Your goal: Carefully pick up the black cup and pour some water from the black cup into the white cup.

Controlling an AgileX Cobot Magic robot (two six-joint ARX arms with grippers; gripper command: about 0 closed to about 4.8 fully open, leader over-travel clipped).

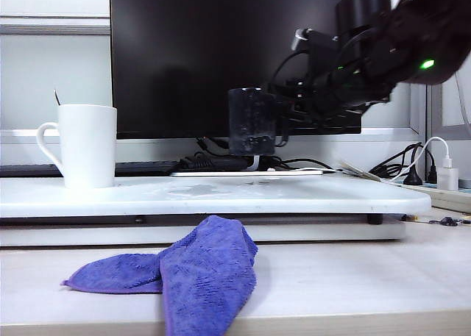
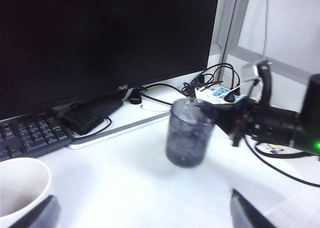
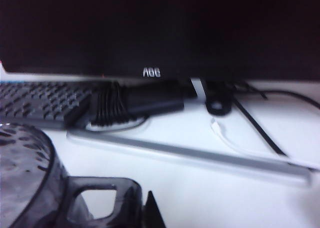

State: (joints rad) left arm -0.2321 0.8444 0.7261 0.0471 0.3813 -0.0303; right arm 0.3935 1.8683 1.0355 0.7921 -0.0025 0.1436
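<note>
Arm from the 2 o'clock side slopes down — right gripper [image 1: 283, 115] clamped on the black cup [image 1: 252, 120] handle, cup aloft mid-table; white cup [image 1: 87, 145] at 9 o'clock; left gripper [image 2: 145, 210] spread apart.

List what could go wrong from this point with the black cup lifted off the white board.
1. The right gripper is shut on the black cup by its thin handle alone; the cup could swing or slip and spill.
2. The white cup stands far to the left, but the black cup, when set down, may slosh onto the white board.
3. The keyboard and power strip sit nearby; spilled water might reach them.
</note>
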